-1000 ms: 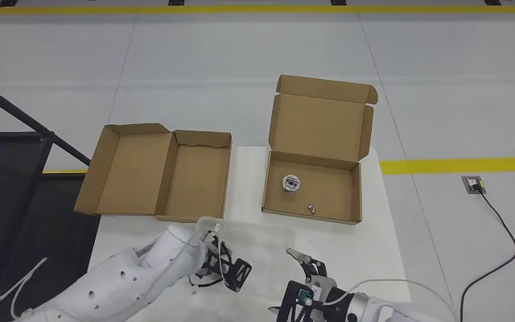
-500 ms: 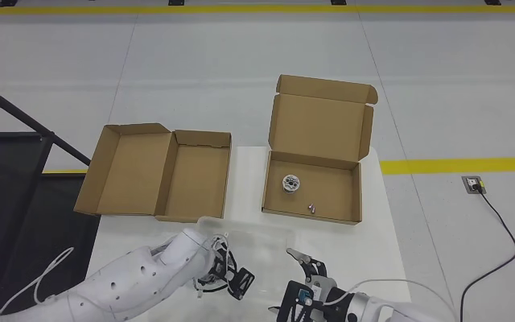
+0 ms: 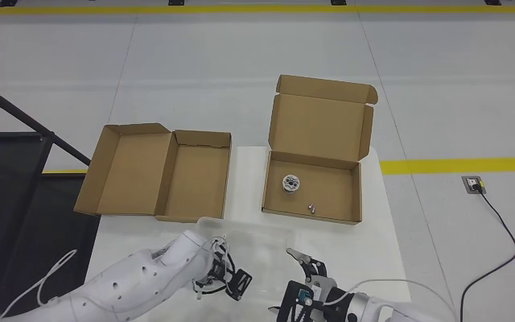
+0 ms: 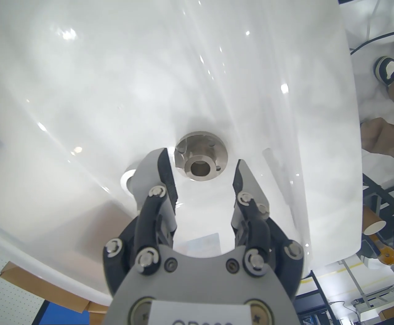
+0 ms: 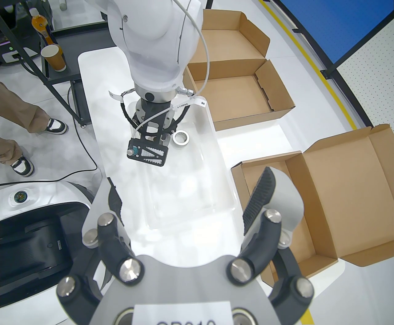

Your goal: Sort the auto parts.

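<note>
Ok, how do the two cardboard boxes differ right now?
The left box is empty; the right box holds a round metal part and a small piece. The left box's lid folds out sideways, away from the right box; the right box's lid folds out at its far edge. Both are brown cardboard with their lids open.

Left gripper (image 4: 201, 160) spread (right gripper (image 5: 188, 178) likewise)

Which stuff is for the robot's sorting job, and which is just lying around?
For the job: silver round metal hub, silver metal ring, clear plastic tray, empty brown cardboard box, brown cardboard box with parts, left pincer.
Just lying about: tan paper cup, orange drink bottle.
</note>
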Action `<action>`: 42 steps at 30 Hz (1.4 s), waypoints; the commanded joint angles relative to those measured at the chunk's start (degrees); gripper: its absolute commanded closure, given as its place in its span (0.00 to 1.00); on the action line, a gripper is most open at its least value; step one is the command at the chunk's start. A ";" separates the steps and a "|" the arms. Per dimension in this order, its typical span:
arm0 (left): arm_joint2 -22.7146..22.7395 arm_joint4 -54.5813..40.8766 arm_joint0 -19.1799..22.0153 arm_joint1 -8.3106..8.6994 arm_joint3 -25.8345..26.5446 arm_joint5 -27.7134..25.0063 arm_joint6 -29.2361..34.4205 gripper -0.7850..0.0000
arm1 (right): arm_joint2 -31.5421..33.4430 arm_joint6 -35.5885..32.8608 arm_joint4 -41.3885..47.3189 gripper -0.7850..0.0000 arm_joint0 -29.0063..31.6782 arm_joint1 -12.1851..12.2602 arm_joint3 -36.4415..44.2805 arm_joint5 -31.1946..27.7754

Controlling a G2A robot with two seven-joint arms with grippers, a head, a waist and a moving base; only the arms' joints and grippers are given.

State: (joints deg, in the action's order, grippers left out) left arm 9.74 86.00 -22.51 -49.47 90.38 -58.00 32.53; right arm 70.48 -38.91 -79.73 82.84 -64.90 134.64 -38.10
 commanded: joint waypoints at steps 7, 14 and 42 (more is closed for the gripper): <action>0.00 -0.59 -0.28 -1.02 -1.28 0.00 1.40 0.46 | 0.00 0.00 0.00 0.00 0.00 0.00 0.00 0.00; 0.00 -0.54 -0.46 -1.68 -2.29 0.00 1.77 0.53 | 0.00 0.00 0.00 0.00 0.00 0.00 0.00 0.00; 0.87 -3.88 3.28 2.50 4.30 0.00 4.34 1.00 | 0.00 0.00 0.00 0.00 0.00 0.00 0.00 0.00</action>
State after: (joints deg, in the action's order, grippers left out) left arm 10.06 82.88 -19.62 -47.89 93.48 -58.00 36.24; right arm 70.48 -38.91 -79.73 82.84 -64.90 134.64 -38.10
